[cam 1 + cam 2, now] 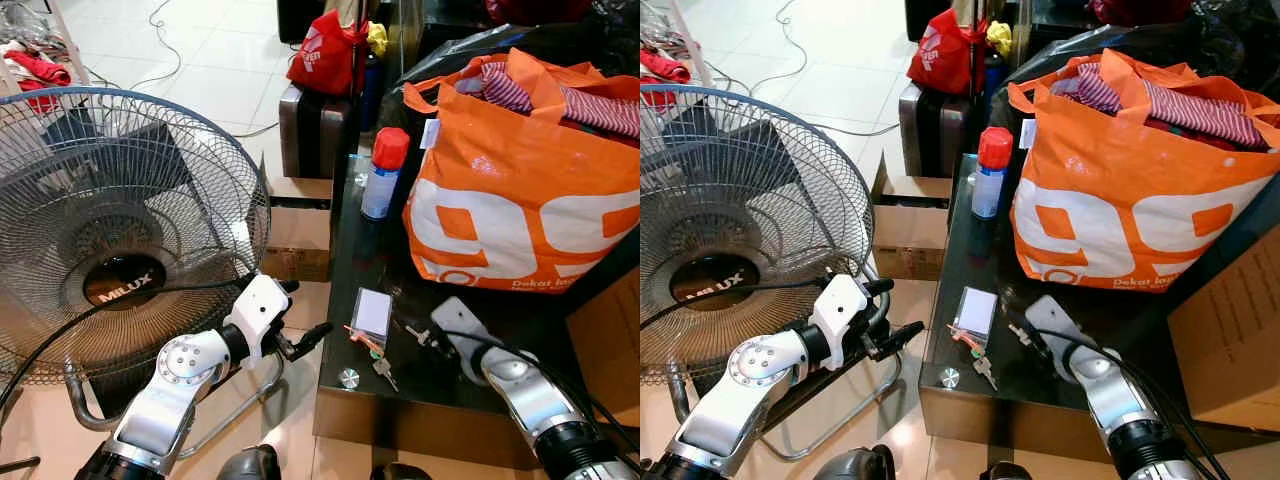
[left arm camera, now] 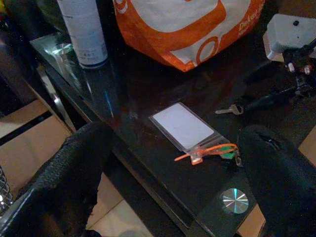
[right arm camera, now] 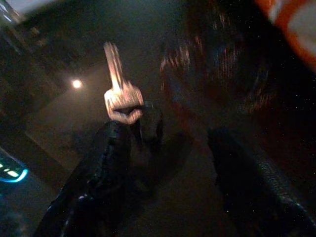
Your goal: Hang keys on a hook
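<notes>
The keys (image 1: 384, 372) lie on the dark glass table (image 1: 440, 390), joined to a clear card holder (image 1: 372, 313) by an orange tie, and one more key (image 2: 228, 109) lies near the right gripper (image 1: 428, 336). The right gripper moves low over the table with its fingers apart, one finger (image 3: 111, 148) just beside this key. The left gripper (image 1: 305, 340) hovers beside the table edge, in front of the fan (image 1: 120, 230), with its fingers spread wide and holding nothing.
</notes>
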Motion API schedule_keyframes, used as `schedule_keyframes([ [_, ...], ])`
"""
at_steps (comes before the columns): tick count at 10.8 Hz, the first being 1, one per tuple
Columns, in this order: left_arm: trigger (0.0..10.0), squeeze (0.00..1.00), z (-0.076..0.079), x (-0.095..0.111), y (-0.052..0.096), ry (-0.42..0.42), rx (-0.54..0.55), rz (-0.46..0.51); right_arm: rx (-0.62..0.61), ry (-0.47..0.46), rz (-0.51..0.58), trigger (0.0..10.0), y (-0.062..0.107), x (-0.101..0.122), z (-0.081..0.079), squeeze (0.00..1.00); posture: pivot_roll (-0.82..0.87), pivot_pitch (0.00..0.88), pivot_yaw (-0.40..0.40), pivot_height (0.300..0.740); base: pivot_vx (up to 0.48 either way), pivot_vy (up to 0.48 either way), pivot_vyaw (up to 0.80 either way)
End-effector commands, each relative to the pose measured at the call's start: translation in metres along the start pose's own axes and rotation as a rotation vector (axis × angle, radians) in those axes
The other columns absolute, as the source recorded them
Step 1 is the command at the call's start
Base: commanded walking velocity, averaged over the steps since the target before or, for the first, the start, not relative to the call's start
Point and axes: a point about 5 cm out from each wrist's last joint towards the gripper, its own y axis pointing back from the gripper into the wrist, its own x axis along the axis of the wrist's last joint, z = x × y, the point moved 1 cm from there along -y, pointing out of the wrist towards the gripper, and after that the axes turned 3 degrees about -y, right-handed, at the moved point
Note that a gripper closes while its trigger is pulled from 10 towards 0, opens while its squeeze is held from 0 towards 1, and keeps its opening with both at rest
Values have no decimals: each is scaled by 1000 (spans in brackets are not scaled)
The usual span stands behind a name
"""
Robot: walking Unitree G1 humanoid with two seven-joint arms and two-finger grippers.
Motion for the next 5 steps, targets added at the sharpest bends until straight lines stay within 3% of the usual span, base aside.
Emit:
schedule_keyframes([
  [1,10000,0,2,1,2,3,-8,-1,-19,-143,-24,10000,-1,-5,4,0,-102,143,0,740,0,0,0],
  [2,10000,0,2,1,2,3,-7,0,-23,-334,-47,10000,-2,-9,6,0,-101,142,-2,740,0,0,0],
  [5,10000,0,2,1,3,9,-9,3,-15,-567,-102,10000,-2,-27,3,0,-100,139,-1,740,0,0,0],
])
